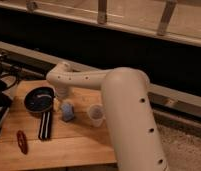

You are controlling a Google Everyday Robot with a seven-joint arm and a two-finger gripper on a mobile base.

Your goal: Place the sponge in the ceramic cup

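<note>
You see the small light-blue, soft-edged sponge, long axis running near-to-far, beside the pale ceramic cup. The gripper is just behind the sponge, and you cannot tell its grasp.

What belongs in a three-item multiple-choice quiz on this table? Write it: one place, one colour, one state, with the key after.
1. The small light-blue rectangular sponge lies:
A) on the wooden table, between the round black pan and the pale handleless ceramic cup
B) inside the cup
C) in the pan

2. The small flat oval object near the table's front-left corner is:
A) green
B) red
C) white

3. The cup:
A) lies tipped over
B) sits stacked in the pan
C) stands upright on the table, apart from the sponge

Key:
1. A: wood shows around the sponge, with the pan to its left and the cup to its right.
2. B: it reads dark red against the wood.
3. C: its open mouth faces up. The gripper hangs by the pan's edge just behind the sponge, away from the cup.
</note>
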